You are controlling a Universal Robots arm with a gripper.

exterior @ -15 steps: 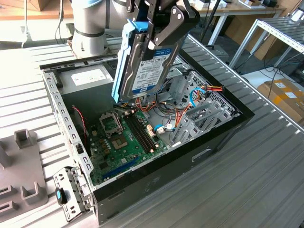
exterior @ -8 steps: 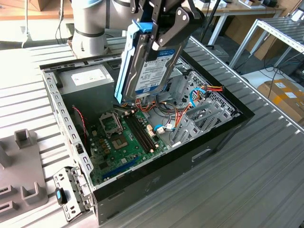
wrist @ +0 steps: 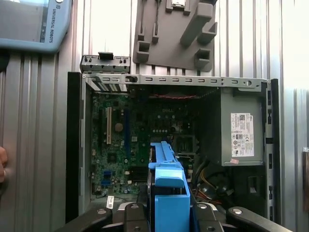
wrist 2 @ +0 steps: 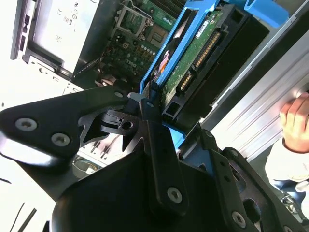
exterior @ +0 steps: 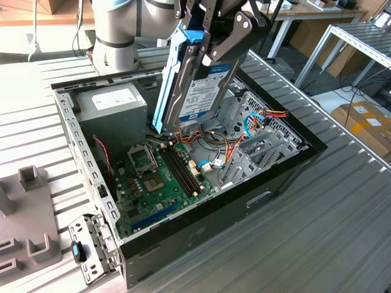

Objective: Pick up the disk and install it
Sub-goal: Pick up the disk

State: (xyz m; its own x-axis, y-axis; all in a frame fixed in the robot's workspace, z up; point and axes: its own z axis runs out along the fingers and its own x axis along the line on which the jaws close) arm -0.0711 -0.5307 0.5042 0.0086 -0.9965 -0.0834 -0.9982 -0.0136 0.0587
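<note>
The disk [exterior: 198, 91], a silver drive with a white and blue label and blue side rails, hangs tilted on edge above the open computer case [exterior: 256, 201]. Its lower end is just over the motherboard [exterior: 159, 177], beside the metal drive cage [exterior: 263, 140]. My gripper [exterior: 208, 49] is shut on the disk's upper end. In the second wrist view the gripper [wrist 2: 154, 108] clamps the blue rail, and the disk's green circuit board [wrist 2: 193, 53] faces the camera. In the first wrist view the disk's blue rail [wrist: 166, 179] sticks out over the case interior.
A grey power supply [exterior: 116, 107] sits in the case's far corner. A grey fixture plate [exterior: 24, 207] lies at the exterior view's left. A person's hand [wrist 2: 294, 121] rests beside the case. Metal shelving [exterior: 360, 36] and a cardboard box [exterior: 366, 122] stand at the right.
</note>
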